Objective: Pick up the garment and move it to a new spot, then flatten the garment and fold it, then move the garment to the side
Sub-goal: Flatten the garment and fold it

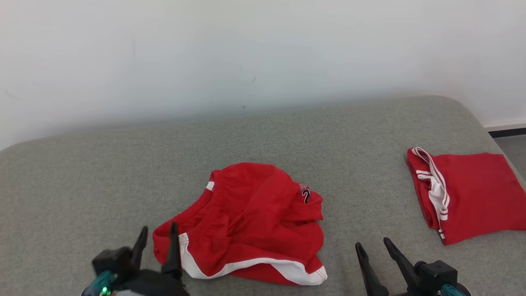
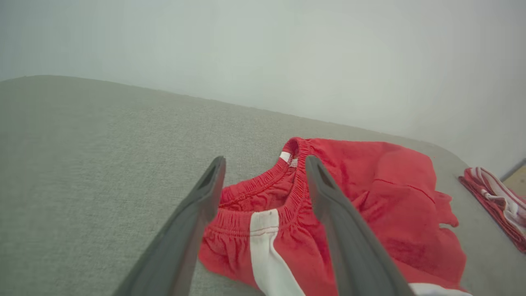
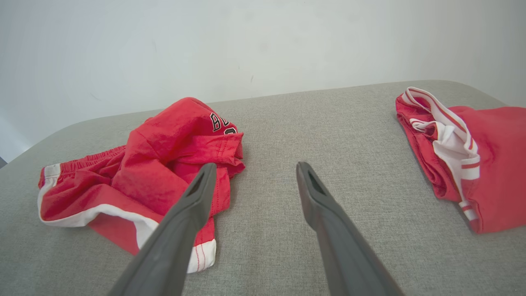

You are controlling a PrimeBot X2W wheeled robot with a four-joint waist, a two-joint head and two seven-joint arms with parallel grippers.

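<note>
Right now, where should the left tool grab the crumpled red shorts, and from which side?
Grip the gathered waistband at the shorts' left end, beside the white stripe. It stands up as a thick ridge over an open gap, so a finger could likely slip under. Come from the near left, where the open left tool sits.

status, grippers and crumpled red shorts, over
Left gripper open at waistband, right gripper open over grey fabric cushion. Crumpled red shorts with white trim lying loose, unfolded. Folded red garment far right, out of the way.
</note>
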